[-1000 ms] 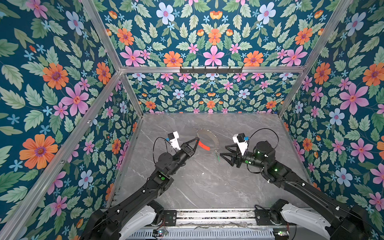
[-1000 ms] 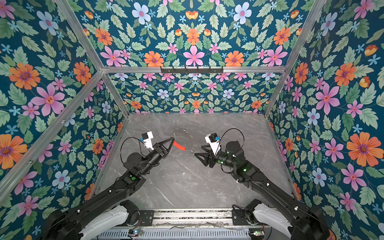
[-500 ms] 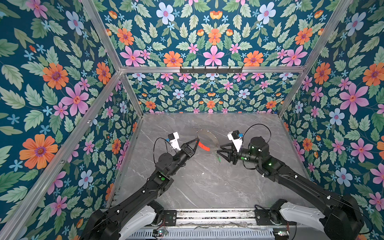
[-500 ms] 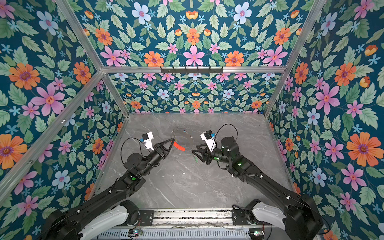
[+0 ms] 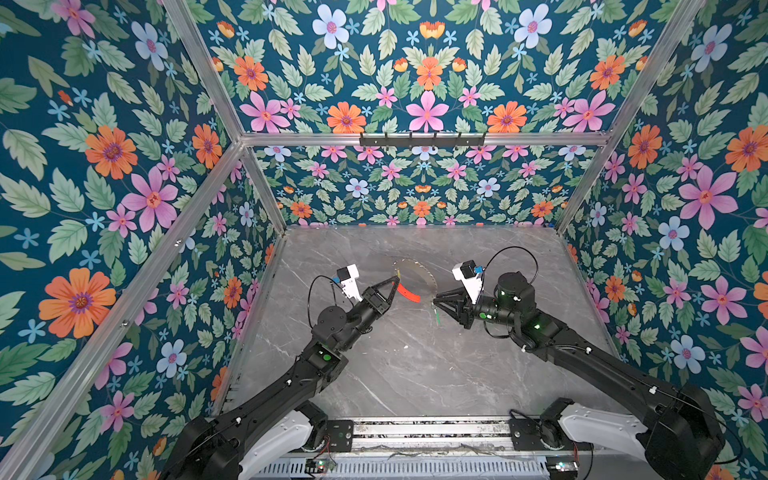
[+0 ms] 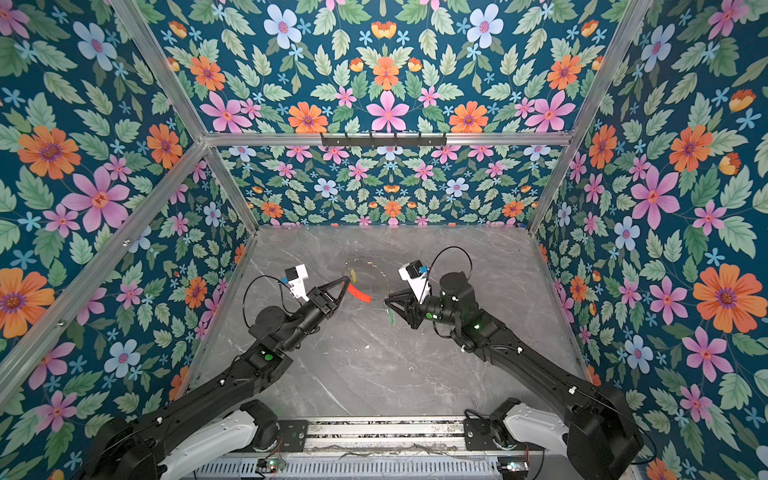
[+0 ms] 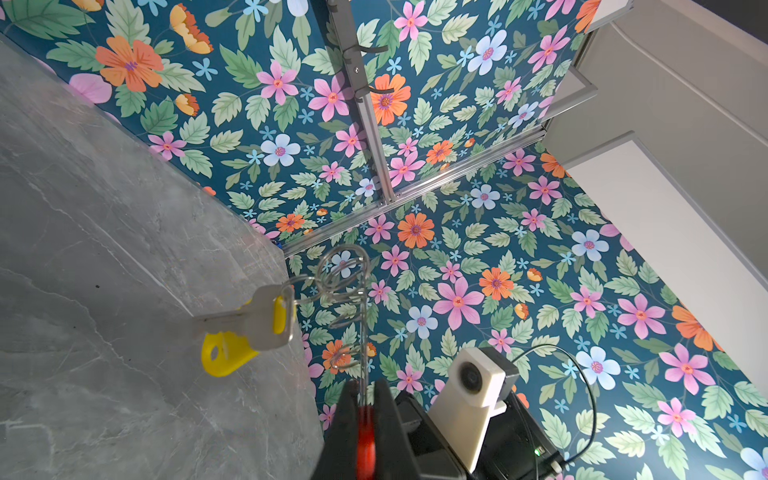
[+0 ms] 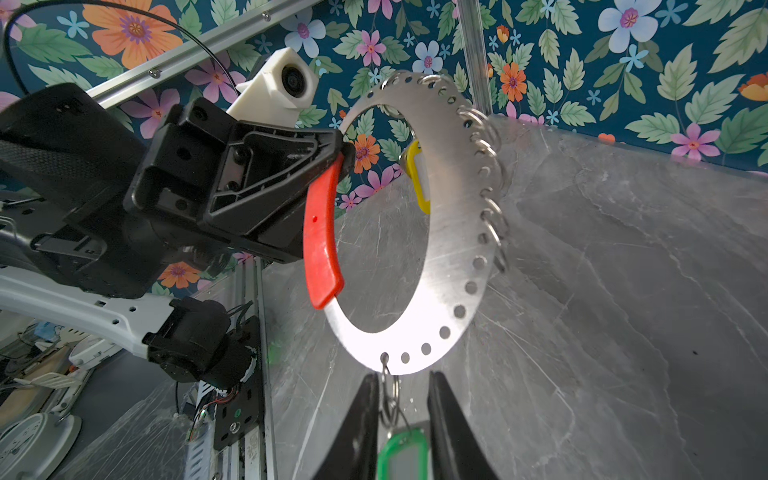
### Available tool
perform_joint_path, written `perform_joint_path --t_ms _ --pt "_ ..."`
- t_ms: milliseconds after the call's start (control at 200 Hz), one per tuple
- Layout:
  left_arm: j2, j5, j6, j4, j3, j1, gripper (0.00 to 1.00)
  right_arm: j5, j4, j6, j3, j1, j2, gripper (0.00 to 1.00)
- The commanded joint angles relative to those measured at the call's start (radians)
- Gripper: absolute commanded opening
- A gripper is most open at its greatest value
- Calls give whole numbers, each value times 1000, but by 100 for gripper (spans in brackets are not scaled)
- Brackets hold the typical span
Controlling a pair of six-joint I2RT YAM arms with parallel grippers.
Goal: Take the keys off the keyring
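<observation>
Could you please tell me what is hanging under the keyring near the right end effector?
A small silver ring hangs from the keyring, carrying a green tag between the fingers of the right end effector. Any key behind the tag is covered.

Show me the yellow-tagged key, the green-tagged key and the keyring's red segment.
yellow-tagged key (image 7: 261, 327): left wrist view, silver head.
green-tagged key (image 8: 403, 456): right wrist view, green tag.
keyring (image 8: 321, 232): right wrist view, red segment.
</observation>
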Motion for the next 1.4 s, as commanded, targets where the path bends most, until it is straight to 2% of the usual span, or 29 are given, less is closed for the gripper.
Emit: perform_joint_path --t_ms 0,230,475,760,845,1185,1280,1395 --pt "-2 -4 1 51 -4 -2 0 -14 33 6 0 2 1 24" --pt "-5 -7 3 51 -5 -1 0 -18 33 7 0 6 5 17" --pt "-8 -10 3 54 -10 -1 0 -17 34 10 -5 11 13 15" --pt "-13 -20 6 45 -14 -1 0 -16 28 9 -4 11 9 0" --pt "-14 -25 7 39 -17 -1 0 -17 19 6 1 10 7 0" --pt "0 -35 9 4 -42 -1 0 97 -212 -21 111 53 10 0" --pt "6 -32 6 -17 -45 0 16 122 -258 -29 128 59 11 0" --pt "0 -38 8 -40 -52 1 22 138 -294 -36 142 59 8 0"
